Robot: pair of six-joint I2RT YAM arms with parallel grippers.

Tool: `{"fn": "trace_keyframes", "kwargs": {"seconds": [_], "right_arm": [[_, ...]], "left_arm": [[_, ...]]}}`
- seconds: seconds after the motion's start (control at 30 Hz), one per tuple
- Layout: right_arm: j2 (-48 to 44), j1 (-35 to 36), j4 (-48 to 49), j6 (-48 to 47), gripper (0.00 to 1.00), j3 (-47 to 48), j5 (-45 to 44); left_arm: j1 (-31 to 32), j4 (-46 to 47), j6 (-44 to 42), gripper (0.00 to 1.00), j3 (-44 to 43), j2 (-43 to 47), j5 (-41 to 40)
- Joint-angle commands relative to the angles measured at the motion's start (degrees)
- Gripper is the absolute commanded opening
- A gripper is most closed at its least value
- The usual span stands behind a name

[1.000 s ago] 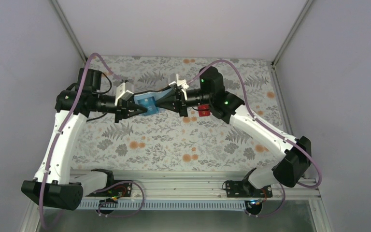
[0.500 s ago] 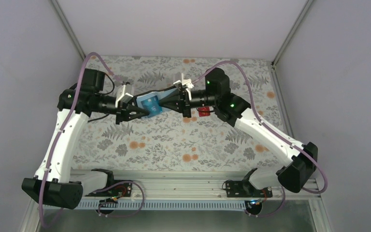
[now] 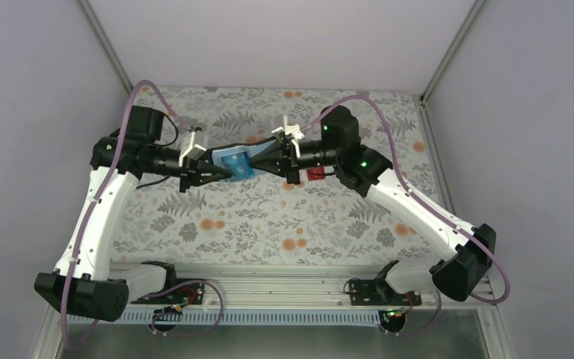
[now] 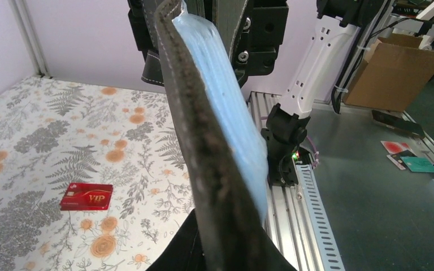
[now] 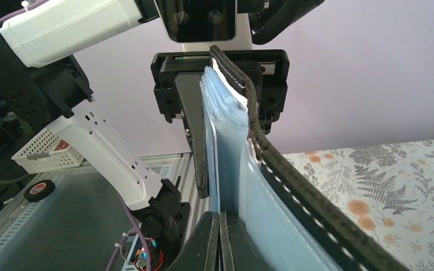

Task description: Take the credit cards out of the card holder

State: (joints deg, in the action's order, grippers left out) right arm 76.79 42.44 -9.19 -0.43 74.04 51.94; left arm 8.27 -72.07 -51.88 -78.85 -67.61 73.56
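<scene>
Your left pincer [image 3: 226, 174] and right pincer [image 3: 255, 160] are each clamped tight on an end of the dark-edged, light-blue folding card holder [image 3: 236, 161], which hangs in the air above the floral-patterned table [image 3: 269, 217]. A red flat credit card [image 4: 86, 196] lies on the table beneath the right wrist. The pale enclosure walls [image 3: 30, 112] stand well apart from both arms.

Light-blue card holder [image 3: 235, 161] w/ dark stitched edge, partly open, hangs in air at centre of top view, just above mid-frame. Red card [image 4: 86, 196], "VIP" lettering, lies flat on floral cloth [image 4: 28, 130], lower left of L-wrist view.
</scene>
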Motion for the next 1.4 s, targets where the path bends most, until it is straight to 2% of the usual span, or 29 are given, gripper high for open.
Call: {"fn": "trace_keyframes", "kwargs": {"seconds": [0.0, 0.03, 0.13, 0.33, 0.4, 0.5, 0.53, 0.6, 0.7, 1.0, 1.13, 1.27, 1.37], "right_arm": [[-0.22, -2.18, -0.6, -0.89, 0.04, -0.61, -0.73], [0.22, -2.14, -0.49, -1.16, 0.05, -0.54, 0.96], [1.59, -1.21, 0.54, -1.23, 0.17, -0.01, 3.51], [3.48, 0.76, 2.01, -0.72, 0.22, 1.13, 1.78], [4.18, 1.04, 1.88, -1.02, 0.21, 1.63, 2.35], [3.66, 1.03, 1.91, -1.3, 0.06, 1.39, 2.56], [3.12, 1.0, 1.7, -1.44, 0.04, 1.13, 1.95], [1.95, 0.51, 1.29, -1.32, 0.04, 0.44, 0.74], [0.59, -1.74, 0.24, 0.37, 0.04, -0.6, -1.94], [-1.62, -5.09, -1.14, 1.8, 0.04, -2.56, -3.8], [-1.91, -5.34, -1.48, 1.56, 0.04, -2.44, -3.1], [-1.84, -5.3, -1.27, 1.57, 0.04, -2.44, -2.02], [-1.98, -5.38, -1.78, 1.12, 0.04, -2.32, -2.4]], "left_arm": [[0.41, -0.97, -2.64, 0.02, -0.98, 0.55, 4.68], [0.36, -0.7, -2.35, 0.02, -0.96, 0.61, 4.66], [0.26, -0.3, -1.8, 0.02, -1.11, 0.56, 4.66], [0.16, 0.17, -1.42, 0.02, -0.96, 0.38, 4.66], [0.19, 0.49, -0.95, 0.02, -0.89, 0.4, 4.59], [0.09, 0.71, -0.76, 0.02, -0.8, 0.62, 4.32], [0.08, 0.77, -0.77, 0.02, -0.74, 0.74, 4.25], [0.0, 1.09, -0.41, 0.03, -0.5, 0.84, 4.08], [-0.01, 1.84, 0.57, 0.1, -0.05, 0.91, 3.87], [-0.1, 1.75, 0.6, 0.09, -0.28, 1.0, 4.05], [-0.19, 1.97, 0.85, 0.14, -0.17, 0.92, 4.05], [-0.18, 2.08, 1.12, 0.14, -0.29, 0.76, 4.0], [-0.18, 2.16, 1.08, 0.07, -0.26, 0.68, 3.99]]}}
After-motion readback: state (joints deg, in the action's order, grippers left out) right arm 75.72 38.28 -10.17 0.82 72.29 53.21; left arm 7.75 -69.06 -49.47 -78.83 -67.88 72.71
